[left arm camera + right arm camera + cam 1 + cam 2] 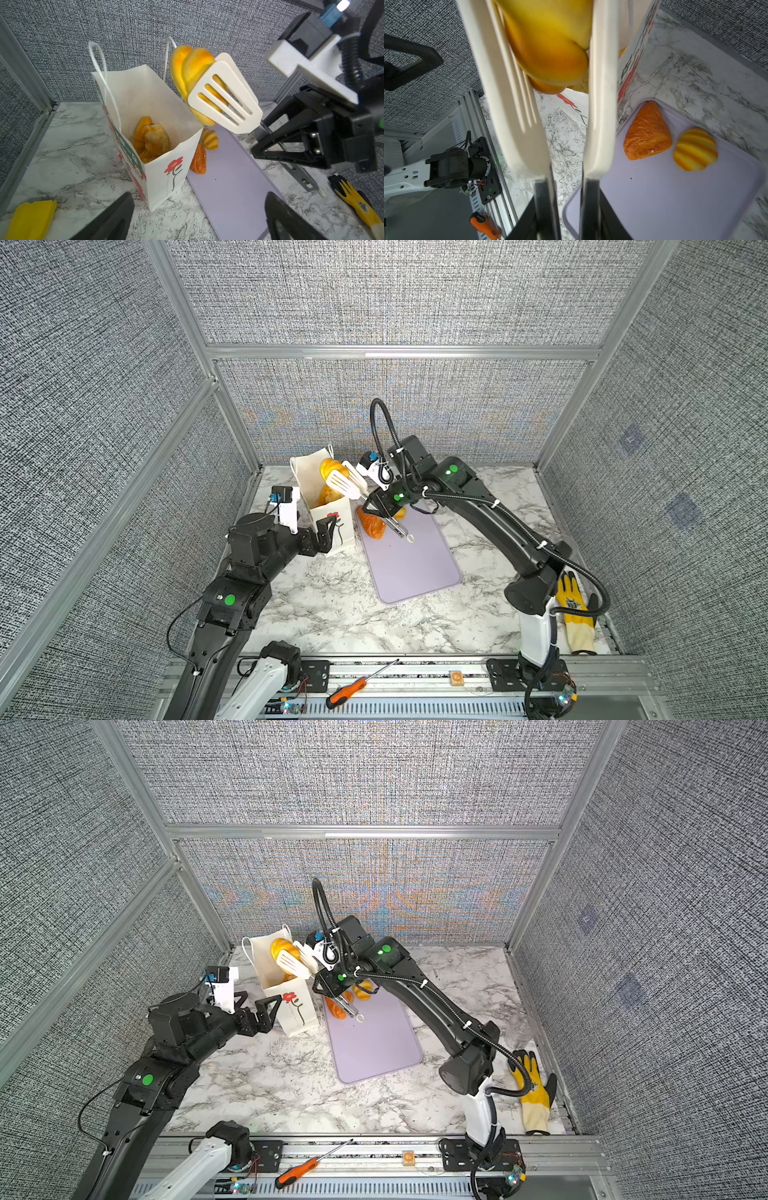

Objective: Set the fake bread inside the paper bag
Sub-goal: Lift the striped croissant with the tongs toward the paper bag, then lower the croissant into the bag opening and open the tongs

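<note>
The white paper bag [332, 526] [293, 1011] [166, 176] stands open at the back left, with several pastries [151, 141] inside. White slotted tongs [347, 485] [224, 97] [512, 104] pinch a golden-yellow fake bread [329, 467] [279, 948] [187, 68] [550, 41] above the bag's mouth. My right gripper [376, 508] [568, 207] is shut on the tongs' handles. A reddish-brown croissant [371, 524] [648, 133] and a yellow striped roll [400, 513] [695, 149] lie on the lilac tray [411, 564]. My left gripper [316, 535] [197, 224] is open beside the bag's front corner, holding nothing.
A yellow work glove [575, 614] lies by the right arm's base. An orange-handled screwdriver [347, 693] rests on the front rail. A yellow object [31, 218] lies on the marble left of the bag. Grey walls enclose the table on three sides.
</note>
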You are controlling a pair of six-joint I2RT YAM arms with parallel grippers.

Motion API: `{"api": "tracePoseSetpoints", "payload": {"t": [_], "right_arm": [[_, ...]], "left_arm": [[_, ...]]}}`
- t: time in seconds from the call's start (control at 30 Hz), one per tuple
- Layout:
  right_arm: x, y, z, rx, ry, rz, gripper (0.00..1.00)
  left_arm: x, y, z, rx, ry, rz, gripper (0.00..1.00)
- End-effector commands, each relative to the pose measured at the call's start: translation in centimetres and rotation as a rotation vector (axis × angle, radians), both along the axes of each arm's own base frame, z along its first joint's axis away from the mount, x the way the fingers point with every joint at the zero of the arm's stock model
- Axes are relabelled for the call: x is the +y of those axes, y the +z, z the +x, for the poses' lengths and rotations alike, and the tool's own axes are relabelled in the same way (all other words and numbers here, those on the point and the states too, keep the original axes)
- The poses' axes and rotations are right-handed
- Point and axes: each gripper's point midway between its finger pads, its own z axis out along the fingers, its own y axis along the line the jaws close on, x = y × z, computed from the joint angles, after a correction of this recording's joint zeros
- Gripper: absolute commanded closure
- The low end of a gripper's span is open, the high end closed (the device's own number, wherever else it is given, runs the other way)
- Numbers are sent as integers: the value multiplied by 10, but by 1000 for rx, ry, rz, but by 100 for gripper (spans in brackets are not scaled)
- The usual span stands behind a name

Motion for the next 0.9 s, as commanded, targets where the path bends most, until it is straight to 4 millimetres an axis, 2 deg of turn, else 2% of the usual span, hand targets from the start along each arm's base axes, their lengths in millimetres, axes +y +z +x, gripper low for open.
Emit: {"api": "tracePoseSetpoints", "payload": {"t": [0.0, 0.47, 0.6, 0.87], "right_arm": [[10, 6, 6, -10, -1, 39, 65], [26, -15, 25, 3, -29, 31, 64], [24, -20, 26, 6, -38, 12, 58], [17, -16, 27, -11, -59, -8, 44]], "left_arm": [[1, -4, -2, 9, -14, 7, 0], [1, -19, 6, 41, -17, 10, 0], [1, -18, 6, 37, -17, 13, 0], [2, -23, 9, 49, -14, 26, 1]]}}
